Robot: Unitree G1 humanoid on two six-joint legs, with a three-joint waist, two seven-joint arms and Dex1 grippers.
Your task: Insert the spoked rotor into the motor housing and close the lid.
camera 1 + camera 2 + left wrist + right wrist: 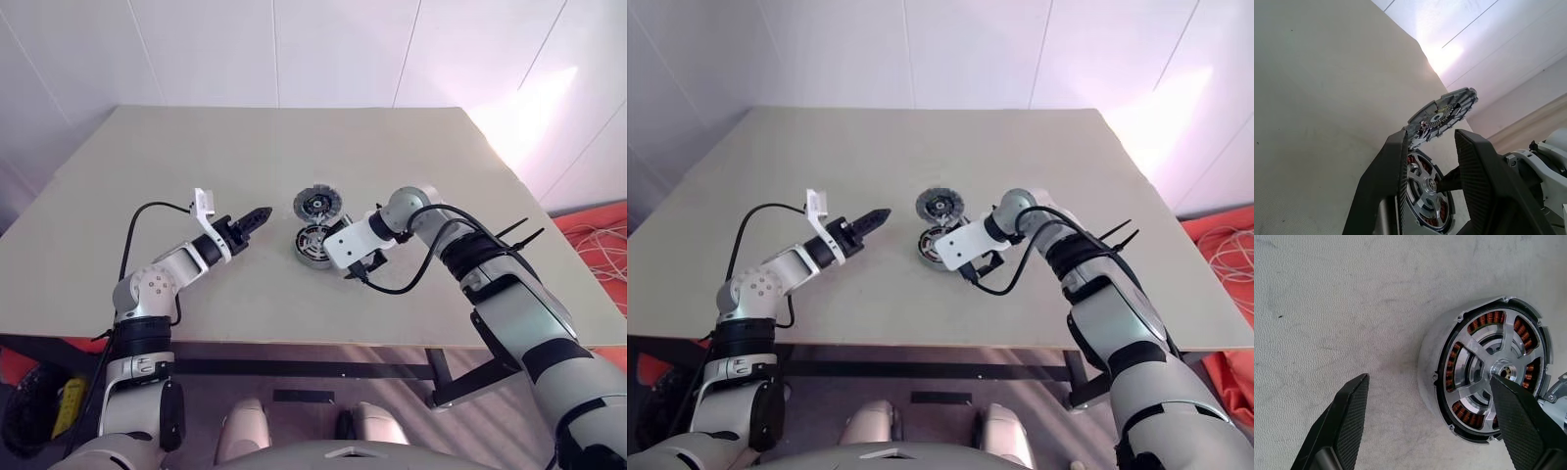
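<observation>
Right end effector [1430,421] beside spoked rotor [1493,374]

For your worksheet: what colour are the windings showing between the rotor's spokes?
Copper-orange windings behind the silver rotor; clearest in the right wrist view.

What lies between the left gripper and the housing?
Bare table. In the left eye view nothing sits between the left gripper and the housing.

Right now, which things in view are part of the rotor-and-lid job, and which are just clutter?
Job:
- spoked rotor, already seated in the motor housing
- lid, still open
- right gripper, open beside the housing
- left gripper, off to the side

Lying about:
- table, only the support
- white cables on the floor
</observation>
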